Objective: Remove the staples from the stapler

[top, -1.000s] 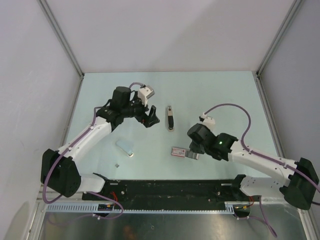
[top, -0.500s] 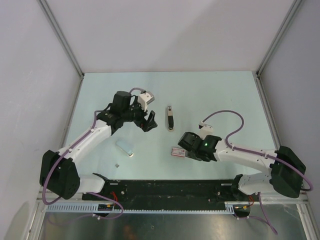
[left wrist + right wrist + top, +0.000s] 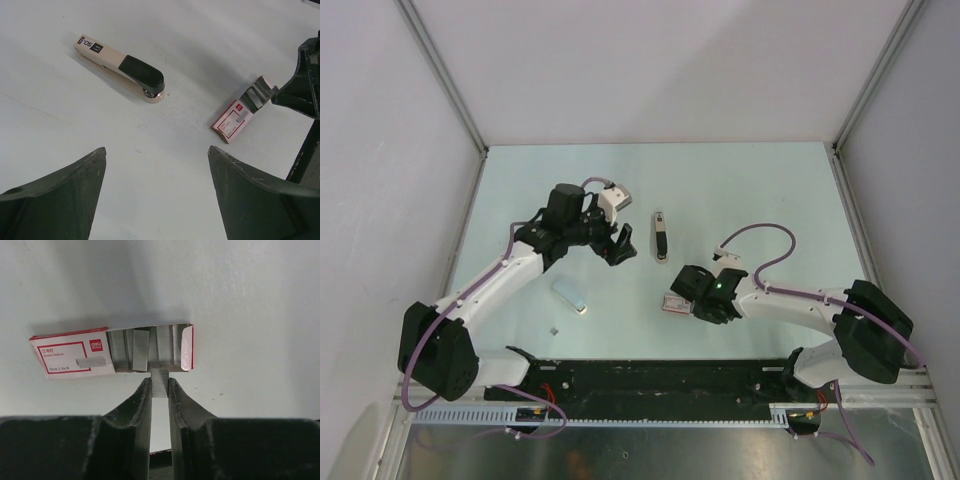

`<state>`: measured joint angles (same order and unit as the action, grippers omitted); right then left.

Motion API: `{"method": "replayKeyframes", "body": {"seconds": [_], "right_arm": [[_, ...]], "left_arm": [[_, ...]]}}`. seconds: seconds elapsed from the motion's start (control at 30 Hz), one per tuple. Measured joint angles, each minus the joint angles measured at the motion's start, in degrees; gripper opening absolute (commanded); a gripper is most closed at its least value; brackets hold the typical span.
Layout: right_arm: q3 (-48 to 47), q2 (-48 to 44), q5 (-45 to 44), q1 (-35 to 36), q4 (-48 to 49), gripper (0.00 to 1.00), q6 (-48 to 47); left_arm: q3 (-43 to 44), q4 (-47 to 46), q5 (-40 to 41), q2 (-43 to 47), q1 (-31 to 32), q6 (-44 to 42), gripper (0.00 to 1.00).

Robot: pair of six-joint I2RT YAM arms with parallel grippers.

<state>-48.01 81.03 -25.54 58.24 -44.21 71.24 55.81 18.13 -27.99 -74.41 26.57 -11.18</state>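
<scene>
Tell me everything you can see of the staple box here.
The staple box is small white-and-red cardboard, lying flat on the table. Its inner tray is slid out on one side, showing silvery staple strips in rows. The right gripper pinches one short strip at the tray's open edge; nothing else touches the box.

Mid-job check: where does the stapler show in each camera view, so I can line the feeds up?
Top external: stapler, near the picture's centre, lengthwise toward the far wall.
Left wrist: stapler, upper left, lying diagonally.
Right wrist: not in view.
Shared landmark: the open staple box, seen in all three; the right gripper pinches a staple strip at its open end.
</scene>
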Motion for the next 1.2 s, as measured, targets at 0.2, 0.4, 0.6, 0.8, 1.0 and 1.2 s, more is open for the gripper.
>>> {"method": "replayKeyframes", "body": {"seconds": [0.2,0.4,0.6,0.8,1.0,1.2], "right_arm": [[0.0,1.6,1.0,-0.3,0.3,0.0,0.0],[0.0,1.9,1.6,-0.3,0.3,0.0,0.0],[0.0,2.4,2.4,-0.2,0.4,0.0,0.0],[0.0,3.1,3.2,-0.3,0.5,0.0,-0.1],[0.0,3.1,3.8,-1.1,1.1,0.0,-0.3],[0.0,3.1,4.0,-1.9,1.7,0.1,-0.7]], "left_arm": [[0.0,0.0,0.0,0.1,0.2,0.0,0.86],[0.0,0.0,0.0,0.3,0.5,0.0,0.86],[-0.7,-0.2,0.0,0.6,0.6,-0.1,0.85],[-0.7,-0.2,0.0,0.9,0.6,-0.3,0.85],[-0.8,-0.2,0.0,1.4,0.6,-0.4,0.85],[-1.2,-0.4,0.0,1.5,0.6,-0.5,0.85]]}}
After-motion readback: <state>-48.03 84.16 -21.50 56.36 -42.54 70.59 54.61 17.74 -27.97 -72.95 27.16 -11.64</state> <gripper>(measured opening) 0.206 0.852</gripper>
